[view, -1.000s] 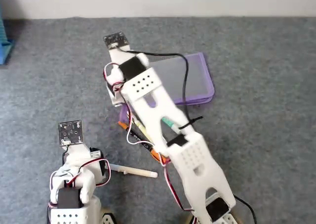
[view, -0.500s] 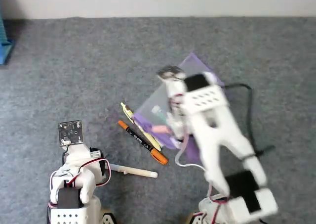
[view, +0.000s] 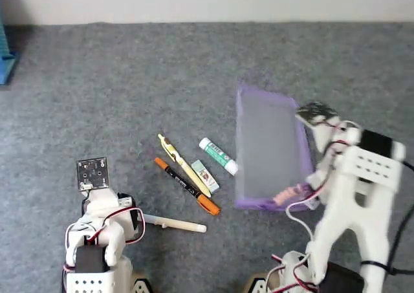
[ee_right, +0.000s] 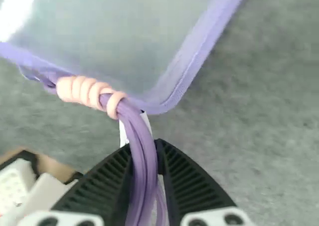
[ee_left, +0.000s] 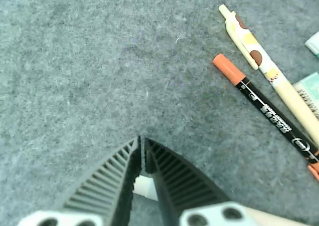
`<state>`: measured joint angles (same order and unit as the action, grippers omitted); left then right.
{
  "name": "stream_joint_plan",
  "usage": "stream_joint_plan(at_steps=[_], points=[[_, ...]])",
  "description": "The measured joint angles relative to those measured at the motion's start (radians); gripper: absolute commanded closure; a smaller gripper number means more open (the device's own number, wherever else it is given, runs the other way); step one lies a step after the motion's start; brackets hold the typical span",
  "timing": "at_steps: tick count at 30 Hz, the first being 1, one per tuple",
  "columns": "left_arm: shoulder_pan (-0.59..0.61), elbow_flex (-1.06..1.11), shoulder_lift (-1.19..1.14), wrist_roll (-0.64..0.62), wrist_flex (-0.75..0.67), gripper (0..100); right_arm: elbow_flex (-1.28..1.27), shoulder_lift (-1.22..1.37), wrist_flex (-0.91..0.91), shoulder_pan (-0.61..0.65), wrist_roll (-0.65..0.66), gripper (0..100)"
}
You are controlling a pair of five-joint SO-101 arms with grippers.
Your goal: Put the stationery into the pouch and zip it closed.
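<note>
The translucent purple pouch point(view: 268, 147) lies flat at the right of the grey carpet, with its zip cord and pink beads point(ee_right: 87, 91) at the near corner. My right gripper point(ee_right: 144, 146) is shut on the purple cord just behind the beads, and its arm point(view: 352, 183) stands right of the pouch. Left of the pouch lie a glue stick point(view: 218, 156), a green eraser point(view: 204, 175), a cream spotted pen point(view: 184, 165) and an orange-capped black marker point(view: 186, 186). My left gripper point(ee_left: 142, 142) is shut low over a white pen point(view: 174, 224).
Grey carpet point(view: 129, 79) covers the floor up to a white wall at the back. A blue object point(view: 5, 63) sits at the far left edge. The left arm point(view: 100, 235) stands at the near left.
The right arm swung from the left of the pouch to its right, dragging the pouch by the cord. The pouch turned and slid right, uncovering the glue stick and eraser. The left arm kept still.
</note>
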<state>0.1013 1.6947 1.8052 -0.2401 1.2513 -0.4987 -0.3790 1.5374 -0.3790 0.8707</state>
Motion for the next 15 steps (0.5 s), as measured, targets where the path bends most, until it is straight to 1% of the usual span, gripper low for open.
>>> stream_joint_plan(at_steps=[6, 9, 12, 15], points=[[0.000, 0.000, 0.000, 0.000, 0.000, 99, 0.000, 0.000, -0.011, -0.167, 0.242, 99.1], [0.000, 0.000, 0.000, 0.000, 0.000, 99, -0.005, 0.000, -0.038, -0.247, 0.328, 99.1], [0.000, 0.000, 0.000, 0.000, 0.000, 99, -0.040, 0.000, -0.103, -0.318, 0.379, 99.1], [0.000, 0.000, 0.000, 0.000, 0.000, 99, -0.054, 0.000, -0.150, -0.364, 0.391, 97.6]])
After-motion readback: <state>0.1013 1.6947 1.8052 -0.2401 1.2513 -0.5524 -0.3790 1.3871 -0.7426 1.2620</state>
